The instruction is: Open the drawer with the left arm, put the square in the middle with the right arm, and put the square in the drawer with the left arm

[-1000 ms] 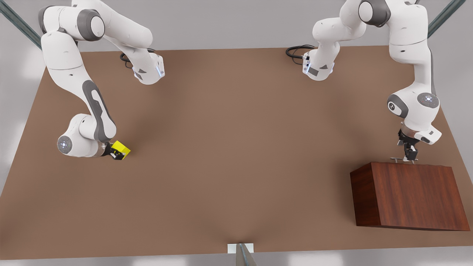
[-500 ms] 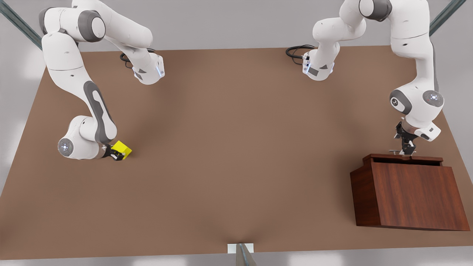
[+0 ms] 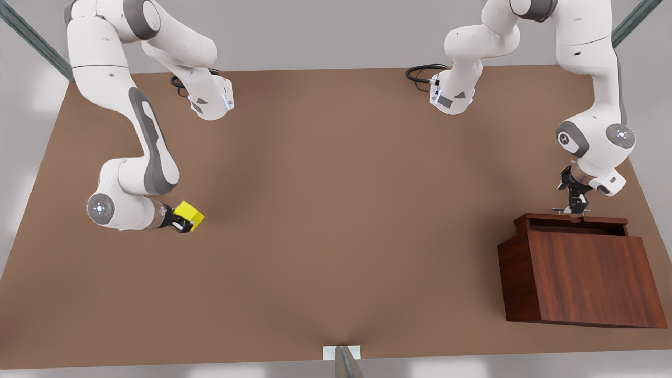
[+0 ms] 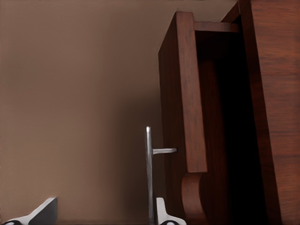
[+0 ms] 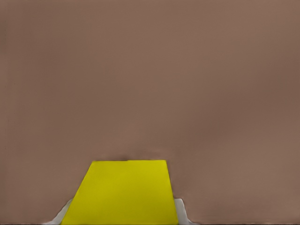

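Drawer [image 3: 572,219] further out (left hand [image 3: 575,206] bent down)

The cabinet [image 3: 588,278] and its drawer [image 4: 187,93] look like reddish wood grain with a slight sheen; the handle [image 4: 149,173] is shiny metal; the tabletop [image 3: 336,210] is matt brown.

Two robot arms [image 3: 131,131], one yellow square [image 3: 189,214], one cabinet [image 3: 583,278], one drawer [image 3: 572,221], one table [image 3: 336,210]

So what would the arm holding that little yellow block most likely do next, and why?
Probably carry it toward the table's middle. The right end effector grips the small yellow cube near the front view's left edge of the matte brown tabletop, while the left end effector at the thin silver handle has the dark reddish-brown drawer partly open.
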Motion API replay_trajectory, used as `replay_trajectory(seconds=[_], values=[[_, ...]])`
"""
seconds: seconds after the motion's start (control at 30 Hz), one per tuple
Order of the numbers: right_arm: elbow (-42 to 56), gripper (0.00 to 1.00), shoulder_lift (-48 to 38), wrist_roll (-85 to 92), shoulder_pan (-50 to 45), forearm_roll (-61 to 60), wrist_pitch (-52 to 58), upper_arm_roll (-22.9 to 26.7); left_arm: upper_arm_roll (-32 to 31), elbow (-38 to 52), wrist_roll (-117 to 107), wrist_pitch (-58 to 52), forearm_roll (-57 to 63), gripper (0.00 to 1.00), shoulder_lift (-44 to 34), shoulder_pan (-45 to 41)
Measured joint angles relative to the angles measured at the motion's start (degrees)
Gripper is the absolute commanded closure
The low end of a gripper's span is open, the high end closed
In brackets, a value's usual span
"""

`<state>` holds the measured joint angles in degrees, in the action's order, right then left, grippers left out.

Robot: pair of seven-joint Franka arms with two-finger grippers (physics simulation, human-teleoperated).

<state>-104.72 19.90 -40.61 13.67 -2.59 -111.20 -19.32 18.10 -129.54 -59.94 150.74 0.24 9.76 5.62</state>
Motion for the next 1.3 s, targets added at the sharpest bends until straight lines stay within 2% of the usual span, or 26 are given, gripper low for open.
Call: replay_trajectory(seconds=[0.13, 0.17, 0.23, 0.4, 0.5, 0.53, 0.57, 0.63, 0.7, 0.8, 0.93, 1.03, 1.1, 1.13, 1.17, 1.3], values=[[5.00, 0.30, 1.07, -15.82, -0.10, 0.00, -0.39, -10.26, 0.00, -0.01, 0.00, -1.19, 0.01, 0.00, -0.13, 0.00], [7.14, 0.30, 1.14, -24.42, -2.58, 0.17, 0.03, -11.31, 0.00, -0.01, 0.00, -1.29, 0.01, 0.00, -0.29, 0.00], [14.71, 0.29, 6.16, -20.88, -8.26, 0.10, 0.11, -11.35, 0.00, -0.01, 0.00, -2.45, 0.02, 0.00, -0.90, 0.00], [24.81, 0.30, 12.76, -37.36, -20.88, 0.21, -0.41, -11.28, 0.01, -0.01, 0.00, -3.79, 0.04, 0.00, -1.23, 0.03], [36.21, 0.31, 19.85, -46.21, -28.99, 0.39, -0.65, -10.77, 0.09, -0.08, -0.01, -4.09, 0.07, 0.00, -1.23, -0.02], [39.34, 0.31, 22.18, -46.89, -32.64, 0.44, -0.95, -9.33, 0.09, -0.04, 0.00, -4.55, 0.07, 0.00, -1.28, 0.01], [43.25, 0.31, 24.59, -47.78, -38.05, 0.33, -1.23, -5.65, 0.09, -0.07, 0.00, -4.66, 0.06, 0.00, -1.32, 0.02], [48.84, 0.32, 29.87, -52.08, -44.54, 0.36, -5.55, -3.01, 0.09, -0.09, 0.00, -5.22, 0.08, 0.00, -1.32, -0.01], [48.90, 0.34, 32.05, -53.51, -51.44, 0.41, -8.08, 1.23, 0.09, -0.09, -0.01, -6.38, 0.09, 0.00, -1.75, 0.02], [48.63, 0.34, 34.85, -63.18, -55.52, 1.69, -9.33, 3.29, 0.09, -0.10, 0.00, -7.02, 0.04, 0.00, -2.17, 0.05], [47.86, 0.34, 38.16, -74.28, -57.12, 3.43, -13.84, 3.49, 0.26, -0.17, 0.09, -7.13, 0.07, 0.00, -2.55, 0.43], [44.00, 0.33, 38.73, -74.75, -57.18, 3.46, -17.81, 3.51, 0.35, -0.80, 0.06, -6.95, 0.09, 0.00, -2.55, 0.49], [43.42, 0.26, 38.72, -74.67, -57.18, 3.59, -17.90, 3.50, 0.35, -0.97, 0.09, -7.04, 0.09, 0.00, -2.63, 0.79], [43.28, 0.08, 38.73, -74.65, -57.18, 4.78, -17.90, 3.50, 0.35, -0.89, 0.09, -6.97, 0.09, 0.00, -2.72, 0.92], [43.19, 0.00, 38.73, -74.45, -57.18, 5.96, -17.77, 3.50, 0.35, -0.89, 0.09, -6.82, 0.11, 0.00, -2.72, 1.07], [43.45, 0.00, 38.18, -74.00, -57.00, 7.83, -17.73, 3.50, 0.33, -0.90, 0.08, -6.51, 0.62, 0.00, -2.71, 1.93]])
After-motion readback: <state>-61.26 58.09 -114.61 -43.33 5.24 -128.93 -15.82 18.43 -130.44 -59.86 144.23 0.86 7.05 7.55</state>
